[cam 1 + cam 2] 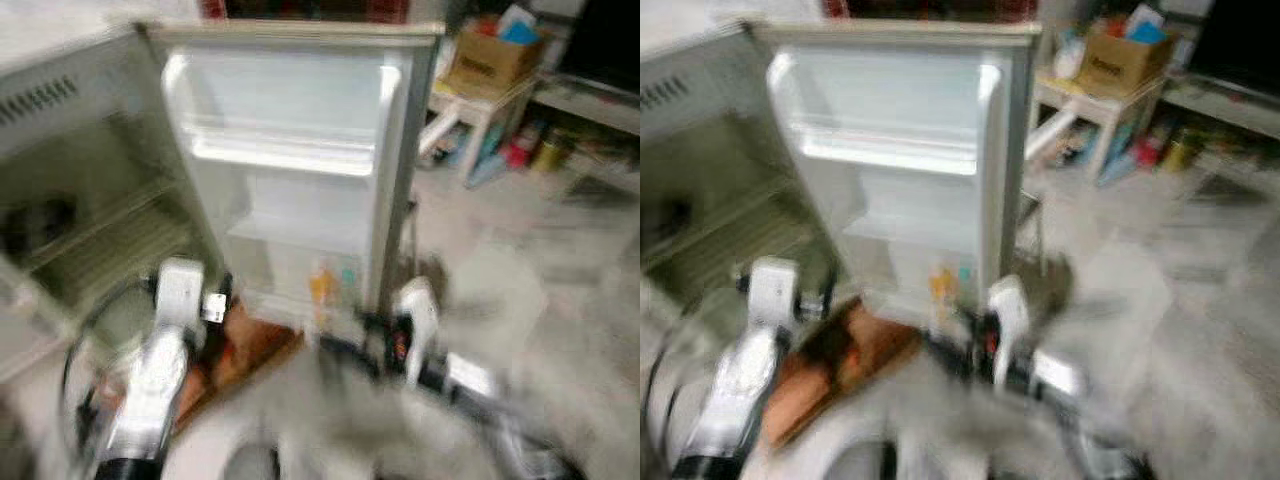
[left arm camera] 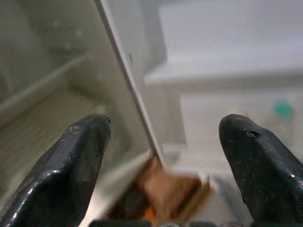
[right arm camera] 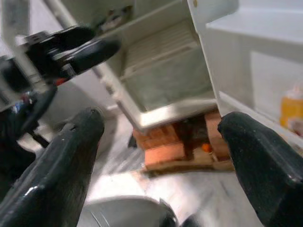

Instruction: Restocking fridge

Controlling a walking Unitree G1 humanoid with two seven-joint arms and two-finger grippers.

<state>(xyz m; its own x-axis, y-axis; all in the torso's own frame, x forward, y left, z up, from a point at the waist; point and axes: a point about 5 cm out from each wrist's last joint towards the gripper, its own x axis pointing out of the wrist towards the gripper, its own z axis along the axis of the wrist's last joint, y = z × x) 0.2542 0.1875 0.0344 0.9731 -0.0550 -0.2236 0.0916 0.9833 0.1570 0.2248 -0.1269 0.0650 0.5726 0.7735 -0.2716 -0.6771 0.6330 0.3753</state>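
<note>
Fridge [image 1: 120,200] standing open ahead, left gripper [image 2: 161,156] spread wide and empty before its door edge, right gripper [image 3: 156,156] likewise wide and empty near the brick base [image 3: 175,146], orange bottle [image 1: 320,285] in the lower shelf of the door [image 1: 300,150], blurred floor [image 1: 520,300].

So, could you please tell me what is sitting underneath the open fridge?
The fridge stands on reddish bricks laid over a wooden board. A small orange thing lies in the gap between the bricks. How far the bricks run beneath the cabinet is covered from view.
</note>
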